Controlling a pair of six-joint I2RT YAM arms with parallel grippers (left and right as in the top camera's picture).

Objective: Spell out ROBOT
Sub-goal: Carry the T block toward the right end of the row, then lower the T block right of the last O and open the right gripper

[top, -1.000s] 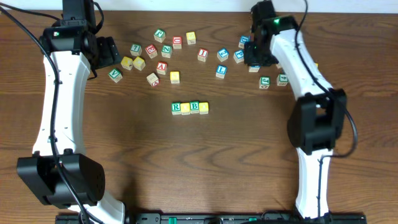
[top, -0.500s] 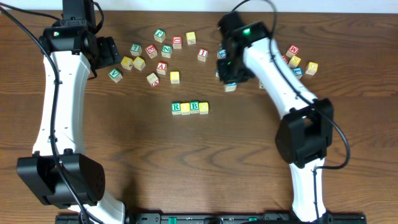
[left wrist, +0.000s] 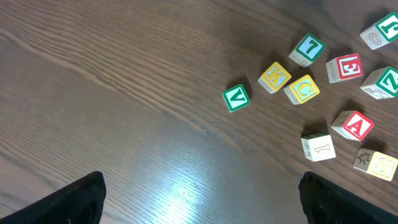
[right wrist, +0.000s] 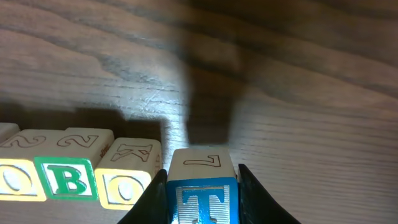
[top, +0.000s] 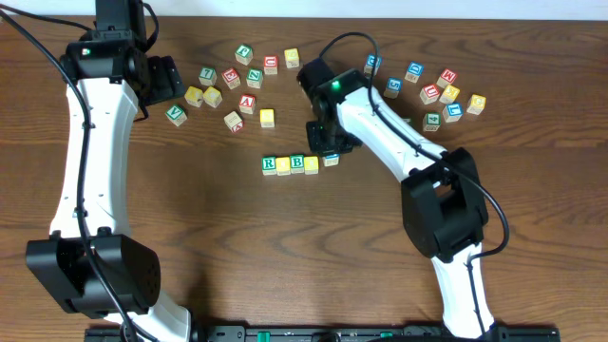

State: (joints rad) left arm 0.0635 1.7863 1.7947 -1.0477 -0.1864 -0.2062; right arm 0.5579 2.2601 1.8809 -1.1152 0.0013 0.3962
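The right arm (top: 375, 123) has swung in from the scattered cubes (top: 445, 93), jaws nipped on the blue T cube (right wrist: 202, 200) just right of the R-O-B-O row (top: 290, 164), perhaps touching it. The left arm (top: 90, 123) keeps its jaws wide and empty.

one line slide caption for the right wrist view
Right gripper holds the blue T cube at the row's end, beside the yellow O cube and green B cube.

Dark wood table (top: 237, 247). Loose cubes at its upper left: green V cube (left wrist: 236, 98) on its own, yellow K cube (left wrist: 275, 77) just beside yellow C cube (left wrist: 302, 89), green 7 cube (left wrist: 309, 48), red E cube (left wrist: 345, 67), red A cube (left wrist: 354, 124). More scattered cubes (top: 430, 93) upper right.
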